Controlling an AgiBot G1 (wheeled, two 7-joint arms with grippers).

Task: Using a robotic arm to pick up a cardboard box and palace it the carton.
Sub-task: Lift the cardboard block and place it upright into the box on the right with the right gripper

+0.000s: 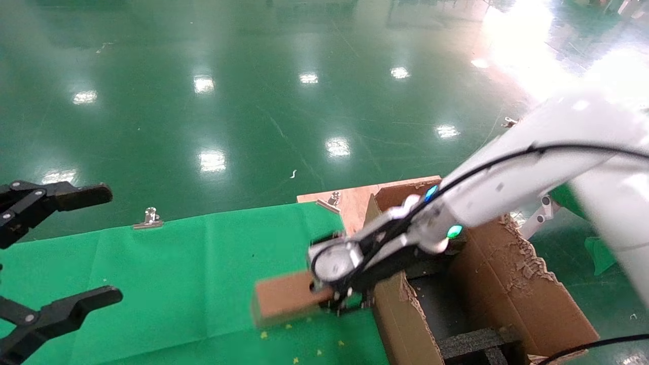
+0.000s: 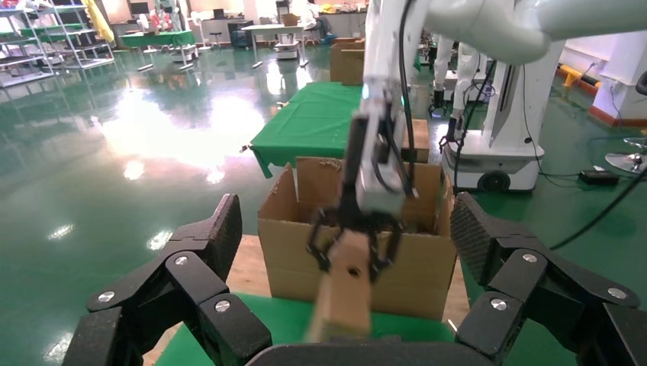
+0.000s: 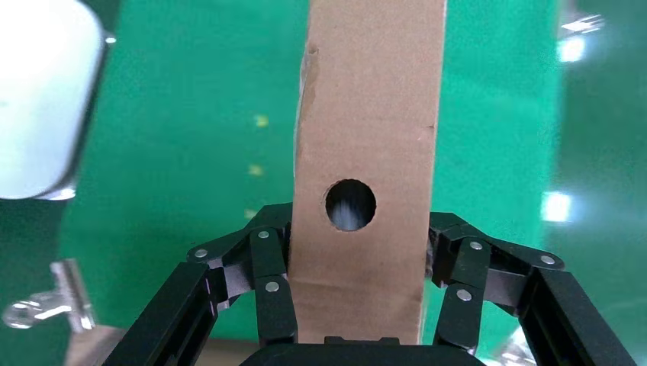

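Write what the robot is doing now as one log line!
right gripper: shut on cardboard box | box: above green cloth, beside carton | left gripper: open, idle

Small plain brown cardboard box [image 3: 366, 152]: matt paper face, smooth, slight scuff along one edge. Large brown corrugated carton [image 1: 507, 284]: rough, ragged torn flap edges; black foam inserts [image 1: 471, 344] inside, matt. Green cloth [image 1: 177, 284] over counter: matt, soft weave. White tubular arm [image 1: 532, 167]: glossy plastic. Green floor [image 1: 253, 101]: glossy, mirror-like. Metal clip [image 1: 149, 218]: shiny.
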